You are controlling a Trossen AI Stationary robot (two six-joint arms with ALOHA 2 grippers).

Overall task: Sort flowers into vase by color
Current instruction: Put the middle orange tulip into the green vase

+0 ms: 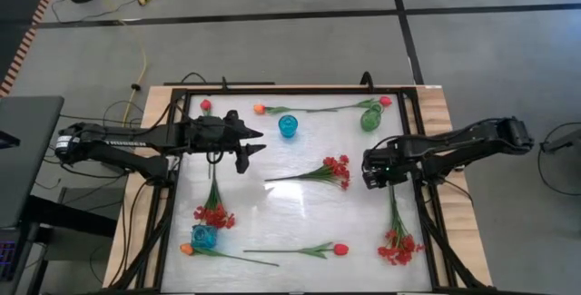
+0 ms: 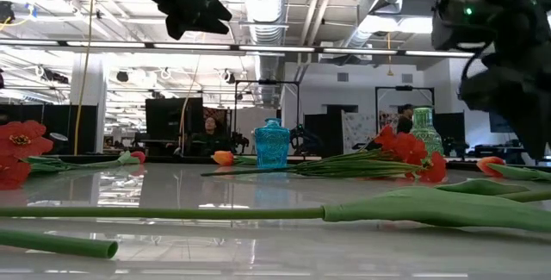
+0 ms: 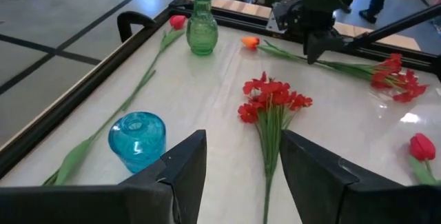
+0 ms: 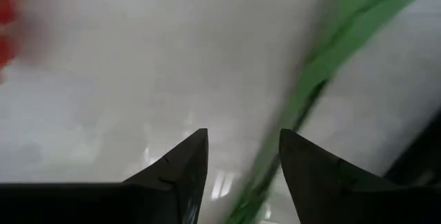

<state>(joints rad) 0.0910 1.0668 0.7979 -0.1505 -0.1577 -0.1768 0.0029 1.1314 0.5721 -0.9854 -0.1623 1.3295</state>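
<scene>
- Presently, the left gripper (image 1: 257,141) is held above the table's far-left part, its fingers (image 3: 186,165) spread apart with nothing between them, pointed toward the red spray at mid-table, the blue vase (image 1: 288,126) off to its left.
- On the right side, the right gripper (image 1: 370,174) is seen low over the white table (image 1: 281,213), fingers parted and empty, beside a green stem (image 4: 310,86).
- That stem belongs to a red spray (image 1: 398,245) lying near the right front corner.
- Another red spray (image 1: 337,170) is laid at mid-table; a third (image 1: 214,213) lies front-left.
- A green vase (image 1: 370,118) is stood at the far right, a second blue vase (image 1: 204,235) front-left.
- Tulips are scattered: orange (image 1: 259,108), red (image 1: 340,250).
</scene>
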